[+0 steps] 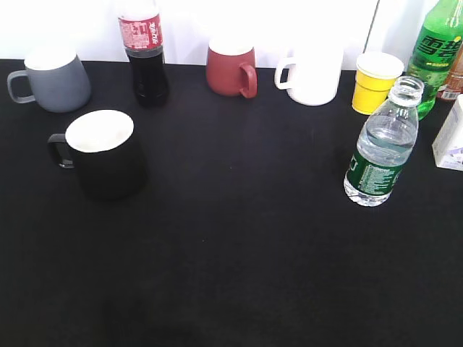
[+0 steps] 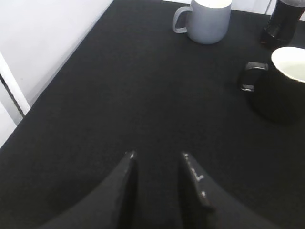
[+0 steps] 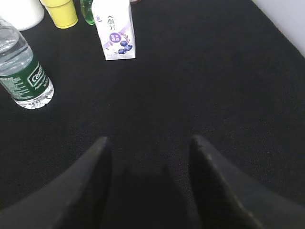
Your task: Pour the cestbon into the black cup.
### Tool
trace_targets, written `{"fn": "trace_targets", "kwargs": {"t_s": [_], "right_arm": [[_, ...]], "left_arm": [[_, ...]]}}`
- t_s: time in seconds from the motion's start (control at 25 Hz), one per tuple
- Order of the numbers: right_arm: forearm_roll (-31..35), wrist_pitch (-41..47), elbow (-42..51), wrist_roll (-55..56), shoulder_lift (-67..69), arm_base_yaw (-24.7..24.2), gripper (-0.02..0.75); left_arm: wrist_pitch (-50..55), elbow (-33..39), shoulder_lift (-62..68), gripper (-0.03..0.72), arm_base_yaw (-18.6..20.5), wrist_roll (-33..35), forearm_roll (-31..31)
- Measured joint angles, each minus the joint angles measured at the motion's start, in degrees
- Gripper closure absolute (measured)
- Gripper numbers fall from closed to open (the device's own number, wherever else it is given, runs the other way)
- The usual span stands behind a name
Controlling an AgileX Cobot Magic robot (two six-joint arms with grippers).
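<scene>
The uncapped cestbon [image 1: 381, 147], green label reading "Cestbon", stands near the worktop's right edge; the black cup [image 1: 103, 152] sits toward the left edge. Left gripper [image 2: 157, 160] and right gripper [image 3: 148, 143] hang released, empty.

Uncapped cestbon [image 1: 381, 144], black cup [image 1: 105, 153] upright, apart

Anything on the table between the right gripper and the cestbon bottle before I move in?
Nothing: the right wrist view shows bare black table between the open right gripper and the cestbon bottle. The white carton stands off to the side, farther back.
</scene>
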Motion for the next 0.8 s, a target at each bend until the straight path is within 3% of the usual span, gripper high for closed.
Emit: {"fn": "trace_targets", "kwargs": {"t_s": [0.4, 0.48, 0.56, 0.68, 0.8], "right_arm": [[0.1, 0.0, 0.0, 0.0, 0.0, 0.0, 0.332], [0.1, 0.0, 0.0, 0.0, 0.0, 0.0, 0.332], [0.1, 0.0, 0.0, 0.0, 0.0, 0.0, 0.332], [0.3, 0.0, 0.0, 0.0, 0.0, 0.0, 0.332], [0.4, 0.0, 0.0, 0.0, 0.0, 0.0, 0.332]], "left_arm": [[-0.1, 0.0, 0.0, 0.456, 0.0, 0.0, 0.1], [-2.5, -1.5, 2.8, 0.442, 0.0, 3.1, 0.1], [-9.7, -5.3, 8.6, 0.399, 0.0, 7.7, -0.3], [-27.5, -7.8, 22.5, 0.224, 0.0, 16.8, -8.6], [-46.1, -7.8, 35.4, 0.202, 0.0, 17.6, -12.7]]}}
